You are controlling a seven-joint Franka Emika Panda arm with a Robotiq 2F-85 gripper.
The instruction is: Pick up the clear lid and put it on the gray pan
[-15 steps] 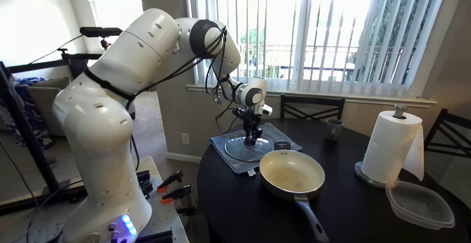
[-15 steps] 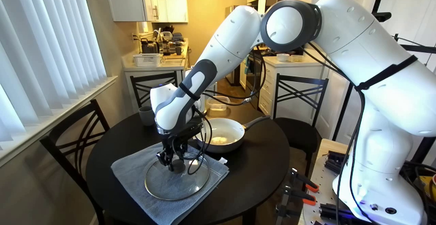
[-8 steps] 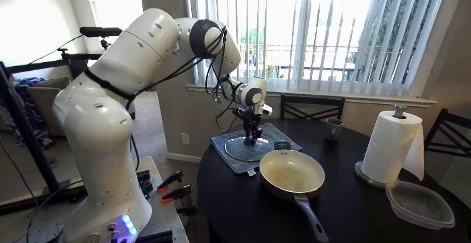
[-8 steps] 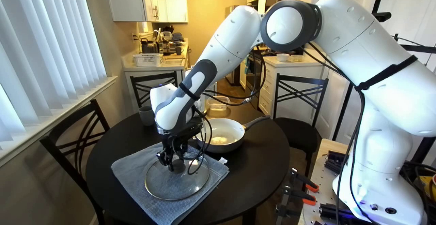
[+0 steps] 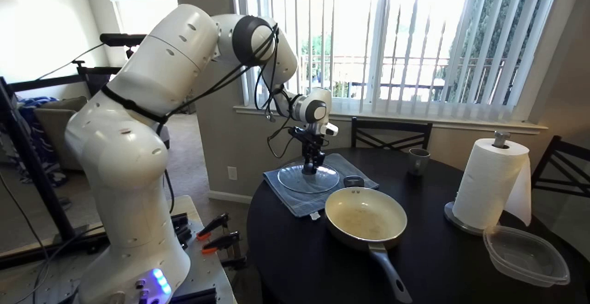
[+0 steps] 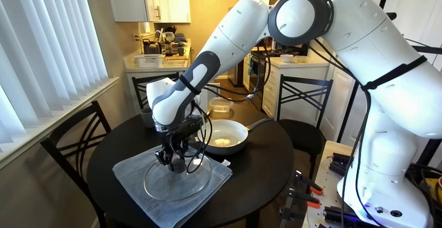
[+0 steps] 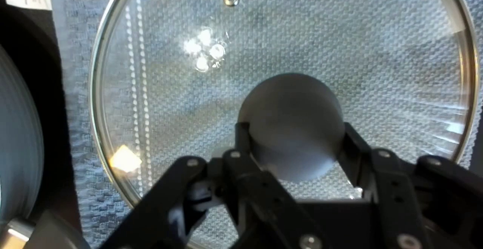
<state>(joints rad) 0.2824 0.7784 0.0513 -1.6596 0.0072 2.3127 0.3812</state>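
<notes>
The clear lid (image 5: 295, 182) is level, just above the blue-gray towel; it also shows in an exterior view (image 6: 172, 188) and the wrist view (image 7: 320, 34). My gripper (image 7: 295, 132) is shut on the lid's round dark knob, with one finger on each side. The gripper shows over the lid in both exterior views (image 5: 311, 167) (image 6: 176, 161). The gray pan (image 5: 364, 216), pale cream inside, stands uncovered beside the towel, its long handle pointing away from the lid. The pan also shows in an exterior view (image 6: 224, 136) and partly at the wrist view's left edge (image 7: 19, 136).
The towel (image 5: 302, 208) lies on a round black table (image 5: 295, 258). A gray mug (image 5: 418, 161), a paper towel roll (image 5: 491, 184) and a clear plastic container (image 5: 525, 258) stand on the table. Dark chairs (image 5: 392, 133) stand around it. The pan's short helper handle (image 5: 353, 181) points toward the towel.
Between half a second ago and now, my gripper has risen a little with the lid in it, and the lid has come up off the towel. The pan has not moved.
</notes>
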